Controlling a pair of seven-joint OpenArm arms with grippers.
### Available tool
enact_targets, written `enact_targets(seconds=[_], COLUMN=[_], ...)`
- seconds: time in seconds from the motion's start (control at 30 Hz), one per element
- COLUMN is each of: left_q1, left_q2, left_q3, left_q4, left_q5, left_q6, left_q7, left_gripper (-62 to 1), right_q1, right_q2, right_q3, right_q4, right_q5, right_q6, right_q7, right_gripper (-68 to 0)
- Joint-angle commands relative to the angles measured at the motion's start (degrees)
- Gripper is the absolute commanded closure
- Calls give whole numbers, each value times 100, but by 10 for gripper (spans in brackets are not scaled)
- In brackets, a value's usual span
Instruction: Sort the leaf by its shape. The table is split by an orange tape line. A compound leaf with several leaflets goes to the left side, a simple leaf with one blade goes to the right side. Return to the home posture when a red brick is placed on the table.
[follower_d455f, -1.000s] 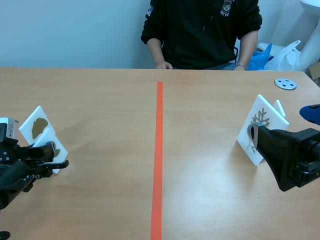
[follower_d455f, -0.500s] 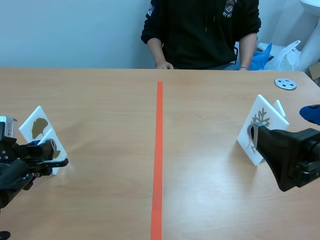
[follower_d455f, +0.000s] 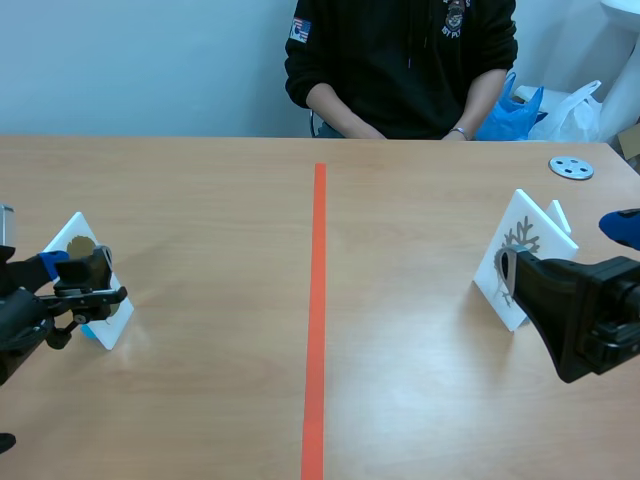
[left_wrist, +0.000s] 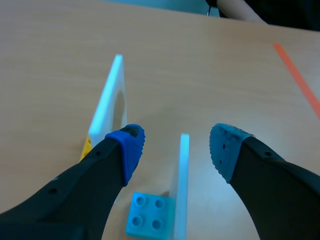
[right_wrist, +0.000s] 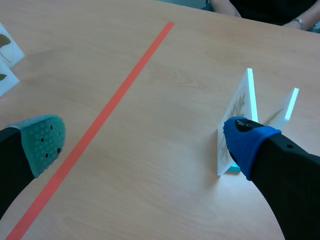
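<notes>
The leaf card (follower_d455f: 80, 232) stands near the worktop's left edge. Its thin rear panel (left_wrist: 183, 165) runs edge-on, straight away from me, between the wide-open fingers of my left gripper (left_wrist: 176, 149). The tape line (follower_d455f: 318, 300) lies well to its right. My right gripper (right_wrist: 145, 135), also wide, sits beside the other card (follower_d455f: 522, 250).

Left card (follower_d455f: 78, 231) (lower half hidden)
</notes>
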Motion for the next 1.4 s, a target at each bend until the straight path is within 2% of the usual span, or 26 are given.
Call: enact_targets(seconds=[0.0,0.13,0.27,0.33,0.43,0.57,0.63,0.73,0.87,0.93,1.17,1.37], left_q1=[0,243,721,986,1366,1803,2017,2306,2601,2691,2857,2855], left_q2=[-74,-129,-179,-175,-177,-177,-177,-175,-175,-173,-173,-170], left_q3=[-79,-181,-267,-326,-352,-352,-352,-352,-352,-352,-352,-350], left_q4=[334,1032,2079,2656,3467,4280,4568,4894,5125,5128,5128,5128], left_q5=[-2,-2,0,0,24,306,328,330,354,511,568,568], left_q6=[-17,-26,-74,-278,-680,-1397,-1598,-1808,-1843,-1777,-1213,-1215], left_q7=[-35,212,431,575,793,1235,1392,1585,1945,2039,2214,2210], left_gripper=[-346,-346,-347,-369,-453,-570,-623,-623,-623,-623,-623,-623], right_q1=[66,66,66,66,66,66,66,66,63,63,66,66], right_q2=[0,0,0,0,0,11,17,15,15,15,15,15], right_q3=[4,4,4,4,4,4,7,7,7,7,7,7], right_q4=[4,4,4,4,4,4,4,4,7,7,7,7], right_q5=[61,61,61,61,61,59,59,59,57,57,57,-11], right_q6=[0,0,0,0,0,0,0,0,0,0,0,0], right_q7=[87,87,90,92,98,105,105,103,79,57,11,81], right_gripper=[-679,-679,-679,-679,-679,-679,-679,-679,-679,-679,-679,-679])
